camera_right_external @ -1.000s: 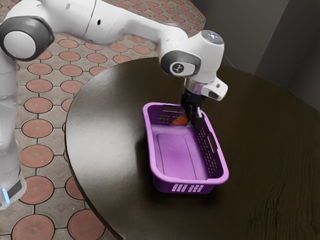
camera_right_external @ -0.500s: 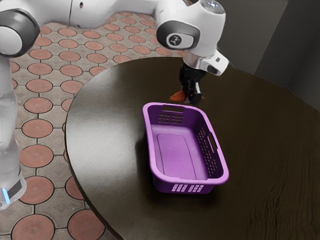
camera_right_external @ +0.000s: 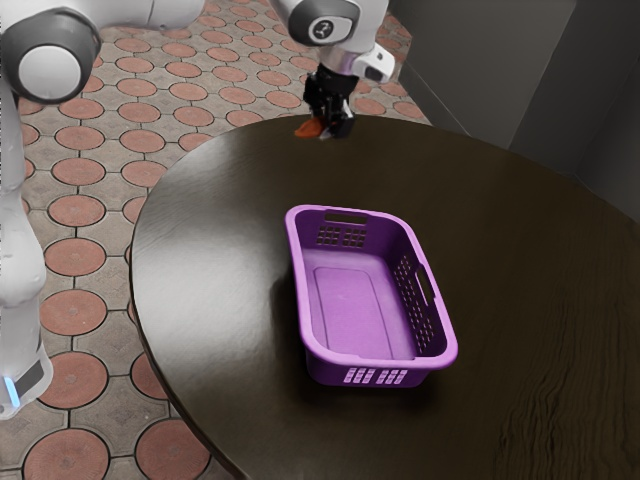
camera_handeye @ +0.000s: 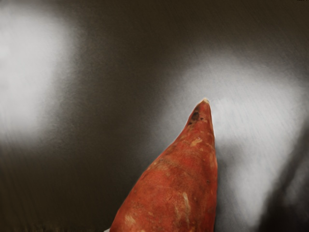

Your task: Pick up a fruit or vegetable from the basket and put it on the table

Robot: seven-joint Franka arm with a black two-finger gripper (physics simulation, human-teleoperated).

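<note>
Red-orange tapered root (camera_handeye: 178, 179), pale pointed tip (dark blemish beside it), glossy dark tabletop (camera_handeye: 111, 96)

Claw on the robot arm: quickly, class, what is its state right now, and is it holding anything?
Claw: closed, holding the reddish-orange vegetable.

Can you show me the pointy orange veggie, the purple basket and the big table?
Pointy orange veggie (camera_handeye: 178, 188), wrist view: on its wide part.
Purple basket (camera_right_external: 355, 310), exterior view: on its inside bottom.
Big table (camera_right_external: 220, 270), exterior view: on its top.
</note>
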